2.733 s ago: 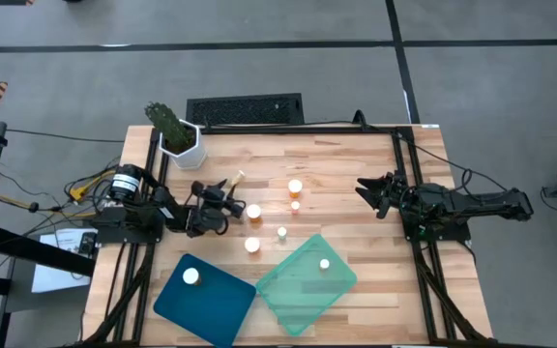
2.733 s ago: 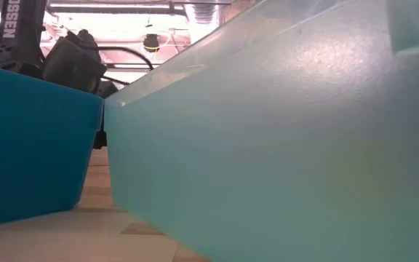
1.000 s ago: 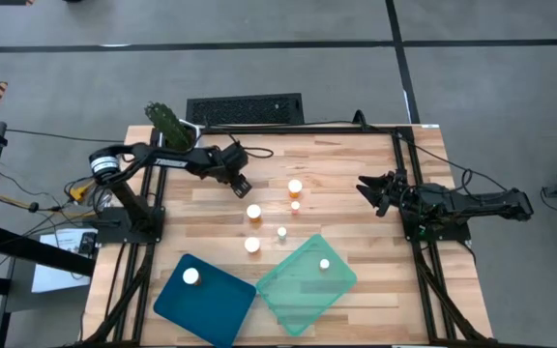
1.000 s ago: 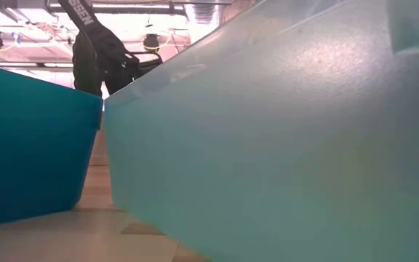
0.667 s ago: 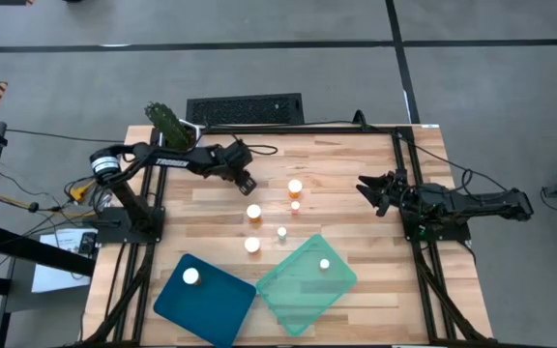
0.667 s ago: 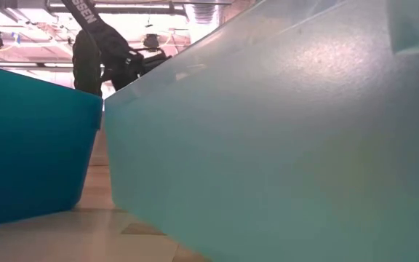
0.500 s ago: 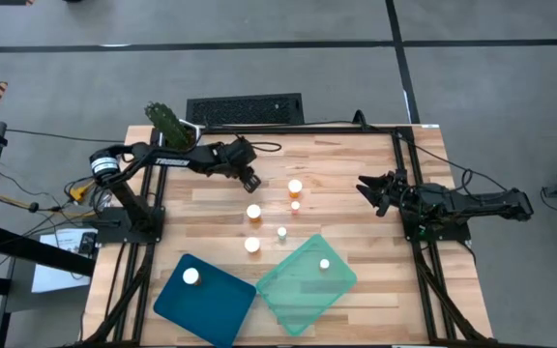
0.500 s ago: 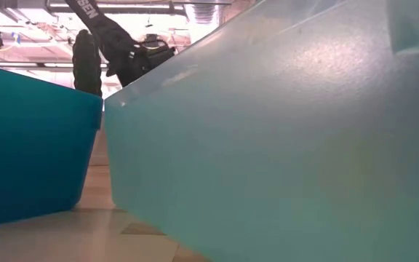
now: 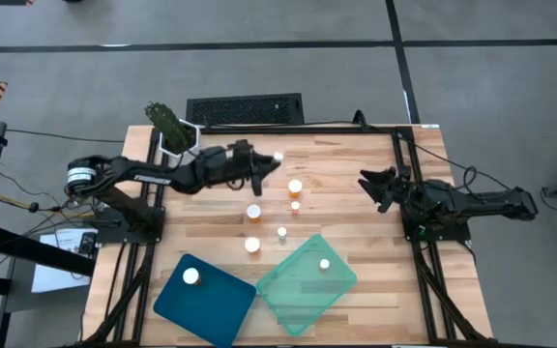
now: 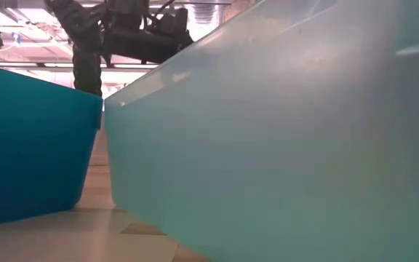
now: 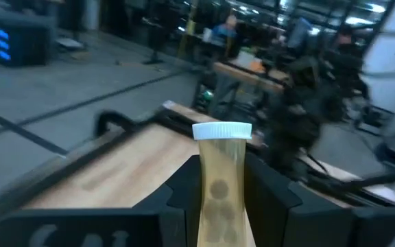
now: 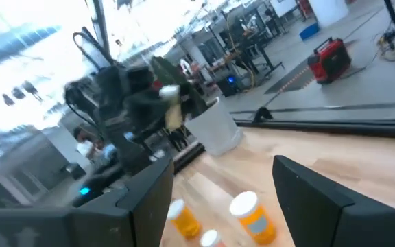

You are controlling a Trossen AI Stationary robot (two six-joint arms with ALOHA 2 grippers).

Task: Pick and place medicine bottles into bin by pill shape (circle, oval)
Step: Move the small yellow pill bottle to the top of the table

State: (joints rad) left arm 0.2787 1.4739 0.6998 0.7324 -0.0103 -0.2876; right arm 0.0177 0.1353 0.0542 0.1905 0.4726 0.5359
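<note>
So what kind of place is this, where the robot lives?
Probably a big robot lab or workshop. Two robot arms sit at a wooden table on a bare concrete floor, and more workbenches stand under bright ceiling lights behind.

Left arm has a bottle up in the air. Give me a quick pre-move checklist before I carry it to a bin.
1. Grip: left gripper shut on the held bottle, one finger on each side. Ok.
2. Cap: white cap on the held bottle, seated. Ok.
3. Pill shape: pills show through the amber wall as round blobs, but too blurred to be sure. Cannot tell.
4. Bins: blue bin and green bin sit at the near table edge, each with one bottle inside and room left. Ok.
5. Path: five standing bottles lie between the gripper and the bins; carry high. Ok.
6. Right gripper: open, starting to move at the right side of the table, clear of the route. Ok.
</note>
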